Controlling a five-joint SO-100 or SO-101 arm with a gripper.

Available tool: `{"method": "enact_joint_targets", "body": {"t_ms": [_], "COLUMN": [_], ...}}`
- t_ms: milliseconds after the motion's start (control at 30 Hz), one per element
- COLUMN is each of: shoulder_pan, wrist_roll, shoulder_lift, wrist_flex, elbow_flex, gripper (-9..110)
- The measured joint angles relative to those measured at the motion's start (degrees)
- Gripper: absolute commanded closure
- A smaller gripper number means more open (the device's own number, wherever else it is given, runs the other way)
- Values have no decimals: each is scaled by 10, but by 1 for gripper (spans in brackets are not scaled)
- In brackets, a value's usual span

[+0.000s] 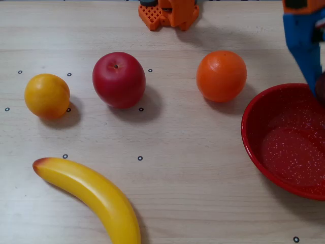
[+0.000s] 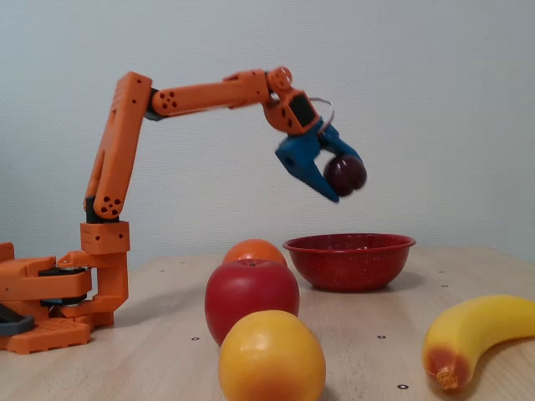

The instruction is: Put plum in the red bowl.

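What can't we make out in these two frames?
- Plum: overhead view shows only a sliver at the right edge, behind the gripper.
- Red bowl: right side cut off overhead; inside hidden by its wall in the fixed view.
- Banana: lower end cut off overhead.

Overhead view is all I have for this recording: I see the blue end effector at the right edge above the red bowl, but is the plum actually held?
Observer: Yes. In the fixed view the end effector is shut on the plum.
Operator: Is it down in the bowl yet?
Observer: No. The plum hangs in the air, clearly above the rim of the red bowl.
Operator: Is anything between it and the bowl?
Observer: Nothing shows there in the fixed view; the orange and the apple sit on the table to the left of the bowl.
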Motion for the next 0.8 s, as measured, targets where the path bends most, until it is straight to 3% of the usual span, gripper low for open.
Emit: {"method": "enact_joint_targets", "body": {"t_ms": [767,800], "shoulder_pan": [0,0], "wrist_roll": [-88,-97], "shoulder_lift": [-146,-147], "wrist_flex": [-24,-24], "elbow_flex": [0,0], "gripper": [102,96]}}
